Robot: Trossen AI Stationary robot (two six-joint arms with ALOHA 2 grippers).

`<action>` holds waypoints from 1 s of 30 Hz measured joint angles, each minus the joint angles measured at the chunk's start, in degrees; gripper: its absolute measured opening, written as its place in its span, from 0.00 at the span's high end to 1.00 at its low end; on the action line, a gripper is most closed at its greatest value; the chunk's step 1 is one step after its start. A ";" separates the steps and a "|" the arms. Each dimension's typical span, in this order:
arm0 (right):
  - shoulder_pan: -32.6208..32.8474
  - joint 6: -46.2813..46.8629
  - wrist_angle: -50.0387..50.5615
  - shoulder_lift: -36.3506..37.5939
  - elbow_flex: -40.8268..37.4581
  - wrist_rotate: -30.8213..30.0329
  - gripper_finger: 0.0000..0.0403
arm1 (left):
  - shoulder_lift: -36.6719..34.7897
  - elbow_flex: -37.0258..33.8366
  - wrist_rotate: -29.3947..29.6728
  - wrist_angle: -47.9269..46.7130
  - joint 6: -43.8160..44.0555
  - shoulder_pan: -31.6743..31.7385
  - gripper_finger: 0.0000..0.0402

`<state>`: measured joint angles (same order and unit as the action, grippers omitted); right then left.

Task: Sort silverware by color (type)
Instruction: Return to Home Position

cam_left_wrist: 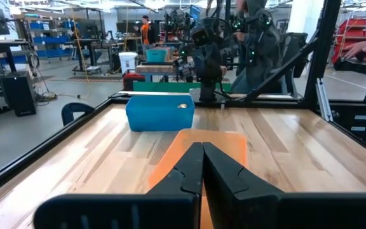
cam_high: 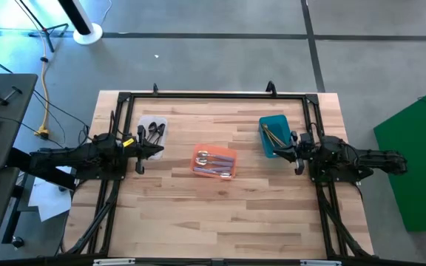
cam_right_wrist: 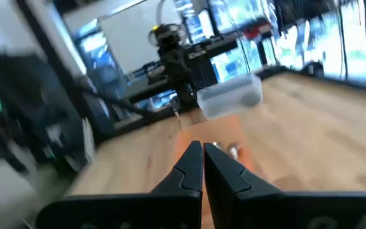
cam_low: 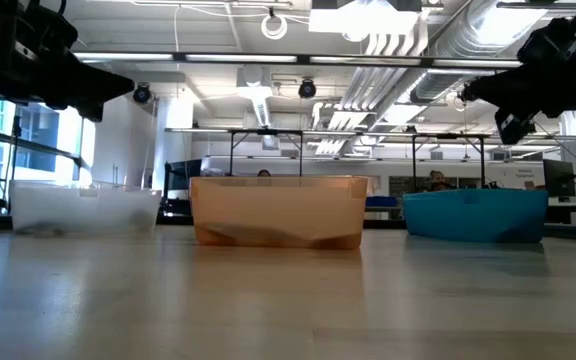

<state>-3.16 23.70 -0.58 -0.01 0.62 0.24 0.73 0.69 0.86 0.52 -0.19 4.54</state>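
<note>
Spoons lie sorted by kind in three bins spread across the wooden desk [cam_high: 220,222]. The black spoons [cam_high: 154,131] are in the clear bin [cam_high: 144,123] toward the left. The silver spoons with lavender handles [cam_high: 214,162] are in the orange bin [cam_high: 197,167] at the middle, and the gold spoons [cam_high: 272,135] are in the teal bin [cam_high: 282,122] toward the right. The low view shows the three bins standing upright in a row, apart from one another. The left arm [cam_high: 72,157] reaches in over the desk's left edge, its jaws just beside the clear bin and pointing toward the orange one. The right arm [cam_high: 346,159] reaches in from the right edge, its jaws just beside the teal bin. Each wrist view shows that arm's jaws pressed tight together with nothing between them, raised above the desk and facing the orange bin.
</note>
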 joint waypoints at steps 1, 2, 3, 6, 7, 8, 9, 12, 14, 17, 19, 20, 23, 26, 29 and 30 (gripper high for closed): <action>0.39 -3.62 0.00 0.00 -0.01 0.04 1.00 | 0.00 0.00 0.00 0.02 0.00 0.00 1.00; 0.76 -7.82 -0.20 0.00 -0.07 0.02 1.00 | 0.00 0.00 0.00 0.02 0.00 0.00 1.00; 1.10 -11.81 -0.22 0.00 -0.07 0.02 1.00 | 0.00 0.00 0.00 0.02 0.00 0.00 1.00; 1.97 -18.60 -0.24 0.00 -0.07 -0.04 1.00 | 0.00 0.00 0.00 0.00 0.00 0.00 1.00; 2.13 -19.58 -0.24 0.00 -0.07 -0.05 1.00 | 0.00 0.00 0.00 0.02 0.00 0.00 1.00; 2.19 -19.83 -0.26 0.00 -0.09 -0.08 1.00 | 0.00 0.00 0.00 0.02 -0.01 0.00 1.00; 2.17 -19.91 -0.28 0.00 -0.09 -0.10 1.00 | 0.00 0.00 0.00 0.02 0.00 0.00 1.00; 1.98 -19.69 -0.32 0.00 -0.09 -0.08 1.00 | 0.00 0.00 0.00 0.02 0.00 -0.02 1.00; 1.66 -19.69 -0.44 0.00 -0.09 -0.09 1.00 | 0.00 0.00 0.00 0.02 0.00 0.00 1.00; 1.24 -19.69 -0.48 0.00 -0.11 -0.10 1.00 | 0.00 0.00 -0.01 0.02 0.00 0.00 1.00; 1.16 -19.69 -0.50 0.02 -0.11 -0.14 1.00 | 0.00 0.00 0.00 0.02 0.00 0.00 1.00; 1.16 -19.69 -0.50 0.02 -0.11 -0.14 1.00 | 0.00 0.00 -0.01 0.02 0.00 0.00 1.00; 1.16 -19.69 -0.55 -0.63 -0.11 -0.12 1.00 | 0.00 0.00 0.00 0.02 0.00 0.00 1.00; 1.16 -19.69 -0.50 -0.85 -0.11 -0.10 1.00 | 0.00 0.00 -0.02 0.03 0.00 0.00 1.00; 1.16 -19.69 -0.52 -0.85 -0.11 -0.10 1.00 | 0.00 0.00 -0.02 0.03 0.00 0.00 1.00; 1.16 -19.69 -0.50 -0.85 -0.11 -0.11 1.00 | 0.00 0.00 -0.02 0.04 0.00 -0.01 1.00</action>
<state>-2.00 4.01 -1.08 -0.86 0.51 0.13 0.73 0.69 0.84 0.56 -0.19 4.53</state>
